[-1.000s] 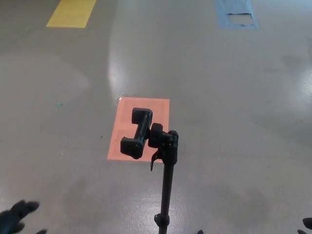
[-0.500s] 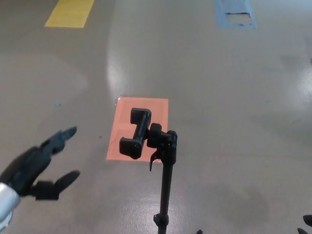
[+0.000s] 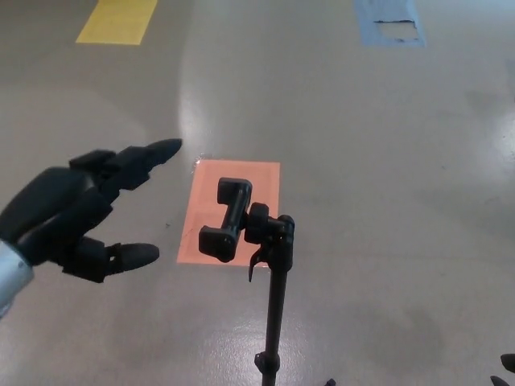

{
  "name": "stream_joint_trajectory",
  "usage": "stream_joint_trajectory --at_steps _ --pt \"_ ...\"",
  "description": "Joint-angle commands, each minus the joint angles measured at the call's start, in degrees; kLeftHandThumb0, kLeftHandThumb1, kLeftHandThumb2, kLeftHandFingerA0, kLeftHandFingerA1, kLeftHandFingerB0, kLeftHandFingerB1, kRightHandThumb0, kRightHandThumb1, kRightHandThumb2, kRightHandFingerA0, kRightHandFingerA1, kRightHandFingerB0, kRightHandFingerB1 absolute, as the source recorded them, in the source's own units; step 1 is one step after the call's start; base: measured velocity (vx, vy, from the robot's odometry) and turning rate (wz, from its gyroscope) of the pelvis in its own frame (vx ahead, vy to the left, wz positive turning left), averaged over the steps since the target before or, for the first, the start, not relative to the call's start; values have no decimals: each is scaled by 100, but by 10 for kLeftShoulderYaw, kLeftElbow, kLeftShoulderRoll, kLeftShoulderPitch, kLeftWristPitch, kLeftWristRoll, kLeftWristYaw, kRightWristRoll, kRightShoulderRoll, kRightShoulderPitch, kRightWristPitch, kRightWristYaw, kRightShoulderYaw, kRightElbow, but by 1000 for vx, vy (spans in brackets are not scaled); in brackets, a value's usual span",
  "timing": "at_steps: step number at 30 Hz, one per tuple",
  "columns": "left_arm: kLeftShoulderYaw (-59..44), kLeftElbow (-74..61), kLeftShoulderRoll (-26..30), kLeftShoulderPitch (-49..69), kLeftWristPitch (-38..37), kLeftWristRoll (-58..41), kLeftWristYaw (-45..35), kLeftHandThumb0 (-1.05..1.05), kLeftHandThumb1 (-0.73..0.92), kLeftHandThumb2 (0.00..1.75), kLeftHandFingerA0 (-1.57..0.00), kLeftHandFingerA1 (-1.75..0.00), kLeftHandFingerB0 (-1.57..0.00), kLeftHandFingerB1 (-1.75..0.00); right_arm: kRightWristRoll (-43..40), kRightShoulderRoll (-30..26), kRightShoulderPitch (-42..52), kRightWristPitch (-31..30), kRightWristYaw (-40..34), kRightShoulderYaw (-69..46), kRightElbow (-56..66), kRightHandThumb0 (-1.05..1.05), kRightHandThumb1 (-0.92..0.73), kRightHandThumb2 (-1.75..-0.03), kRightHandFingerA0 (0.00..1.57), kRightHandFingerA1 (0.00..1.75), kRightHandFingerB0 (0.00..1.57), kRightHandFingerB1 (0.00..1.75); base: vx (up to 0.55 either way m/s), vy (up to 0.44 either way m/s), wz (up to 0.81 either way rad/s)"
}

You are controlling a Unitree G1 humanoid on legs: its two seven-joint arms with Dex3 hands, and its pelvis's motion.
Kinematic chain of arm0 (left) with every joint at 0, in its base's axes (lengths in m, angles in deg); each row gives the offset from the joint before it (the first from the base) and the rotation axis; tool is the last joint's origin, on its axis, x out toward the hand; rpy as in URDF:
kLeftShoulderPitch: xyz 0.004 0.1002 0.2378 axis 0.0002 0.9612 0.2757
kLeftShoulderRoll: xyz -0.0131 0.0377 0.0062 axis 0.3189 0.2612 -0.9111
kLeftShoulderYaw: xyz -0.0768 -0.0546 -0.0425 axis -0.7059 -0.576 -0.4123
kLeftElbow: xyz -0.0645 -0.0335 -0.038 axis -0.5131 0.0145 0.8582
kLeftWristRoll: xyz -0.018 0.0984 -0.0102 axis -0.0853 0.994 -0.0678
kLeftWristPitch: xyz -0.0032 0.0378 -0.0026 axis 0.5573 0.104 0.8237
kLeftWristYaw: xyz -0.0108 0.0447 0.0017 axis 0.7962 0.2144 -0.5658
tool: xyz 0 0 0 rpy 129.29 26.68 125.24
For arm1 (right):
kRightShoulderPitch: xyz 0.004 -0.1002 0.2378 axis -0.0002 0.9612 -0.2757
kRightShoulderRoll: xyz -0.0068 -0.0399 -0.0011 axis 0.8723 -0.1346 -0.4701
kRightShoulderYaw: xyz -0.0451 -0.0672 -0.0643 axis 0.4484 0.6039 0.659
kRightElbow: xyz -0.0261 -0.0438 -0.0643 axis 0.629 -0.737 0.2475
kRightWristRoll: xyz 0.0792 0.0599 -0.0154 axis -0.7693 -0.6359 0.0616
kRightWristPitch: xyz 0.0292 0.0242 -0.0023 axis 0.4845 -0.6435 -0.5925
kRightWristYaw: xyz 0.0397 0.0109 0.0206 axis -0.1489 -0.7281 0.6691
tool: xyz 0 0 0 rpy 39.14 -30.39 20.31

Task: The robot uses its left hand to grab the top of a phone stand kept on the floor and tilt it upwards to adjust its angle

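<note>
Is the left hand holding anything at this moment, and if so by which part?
Nothing is held. The left hand is open beside the black phone stand's clamp head, not touching it.

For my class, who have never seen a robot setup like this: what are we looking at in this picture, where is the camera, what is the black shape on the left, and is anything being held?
The picture comes from a camera on a humanoid robot's head, looking down at the floor in front of it. The black shape on the left is the robot's left hand, with a thumb and two thick fingers spread apart. It holds nothing and is not touching anything. In the middle stands a black phone stand: a thin pole with an empty phone clamp at its top. Behind it, on the grey floor, are flat coloured patches: an orange patch, a yellow patch and a blue patch. Only a tiny dark bit shows at the bottom right corner, probably the right hand, too little to judge.
</note>
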State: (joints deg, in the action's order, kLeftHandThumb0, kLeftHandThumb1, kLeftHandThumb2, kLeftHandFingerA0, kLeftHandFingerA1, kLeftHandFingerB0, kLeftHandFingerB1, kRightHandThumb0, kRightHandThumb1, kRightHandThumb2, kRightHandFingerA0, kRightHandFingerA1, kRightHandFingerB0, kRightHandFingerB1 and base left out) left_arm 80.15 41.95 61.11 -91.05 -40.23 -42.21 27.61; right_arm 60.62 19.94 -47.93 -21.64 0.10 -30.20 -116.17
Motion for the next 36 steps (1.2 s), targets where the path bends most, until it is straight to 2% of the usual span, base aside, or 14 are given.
stream_joint_trajectory --at_steps 1,9,11,12,15,16,23,25,27,29,30,34,35,36 --pt "22 -16 38 -33 -52 100 16 -81 58 92 -15 -42 0 -13 8 -21 -12 1 18 4 -7 -80 -82 -65 22 38 20 30 0 0 0" --pt "32 -4 44 -59 -62 112 17 -79 56 91 -15 -43 0 -18 12 -17 -20 0 24 8 -9 -78 -80 -64 22 38 21 30 0 0 0" --pt "34 0 43 -65 -67 111 16 -81 69 61 -24 -30 0 -17 12 -19 -19 -1 28 8 -9 -78 -80 -64 21 37 20 30 0 0 0" --pt "35 0 43 -66 -68 111 15 -85 59 92 -18 -43 0 -11 12 -19 -18 -1 28 8 -9 -77 -80 -64 21 37 21 30 0 0 0" --pt "34 7 45 -68 -76 117 22 -79 70 61 -24 -30 0 -19 16 -17 -18 -3 26 11 -10 -78 -81 -64 21 37 21 30 0 0 0" --pt "33 8 46 -67 -79 118 23 -79 56 92 -17 -43 0 -18 16 -16 -17 -3 27 11 -10 -77 -80 -64 22 37 21 30 0 0 0" --pt "33 3 42 -59 -80 122 19 -87 61 94 -18 -43 0 -11 17 -19 -5 1 28 16 -12 -75 -79 -64 24 36 22 29 0 0 0" --pt "32 2 44 -63 -76 126 16 -81 72 62 -24 -30 0 -18 18 -17 -10 -2 30 18 -11 -76 -79 -65 24 37 21 29 0 0 0" --pt "34 15 45 -72 -86 135 24 -80 58 93 -16 -43 0 -17 18 -14 -14 -5 30 18 -11 -76 -79 -65 25 37 21 29 0 0 0" --pt "37 24 46 -76 -92 144 31 -81 74 62 -24 -30 0 -16 15 -11 -14 -3 30 17 -12 -75 -79 -65 24 36 21 28 0 0 0" --pt "37 26 46 -78 -92 146 31 -81 60 95 -16 -44 0 -16 15 -10 -15 -4 30 17 -12 -75 -79 -65 23 36 21 28 0 0 0" --pt "42 31 44 -86 -92 158 32 -81 75 63 -23 -30 0 -16 12 -9 -15 -3 32 14 -12 -74 -78 -65 22 37 21 29 0 0 0" --pt "43 31 44 -88 -90 159 28 -86 62 96 -15 -41 0 -12 12 -10 -16 -3 32 14 -12 -74 -78 -64 22 36 21 30 0 0 0" --pt "44 32 44 -90 -89 158 26 -86 62 96 -15 -41 0 -12 12 -10 -17 -4 32 15 -12 -74 -78 -64 22 36 21 30 0 0 0"
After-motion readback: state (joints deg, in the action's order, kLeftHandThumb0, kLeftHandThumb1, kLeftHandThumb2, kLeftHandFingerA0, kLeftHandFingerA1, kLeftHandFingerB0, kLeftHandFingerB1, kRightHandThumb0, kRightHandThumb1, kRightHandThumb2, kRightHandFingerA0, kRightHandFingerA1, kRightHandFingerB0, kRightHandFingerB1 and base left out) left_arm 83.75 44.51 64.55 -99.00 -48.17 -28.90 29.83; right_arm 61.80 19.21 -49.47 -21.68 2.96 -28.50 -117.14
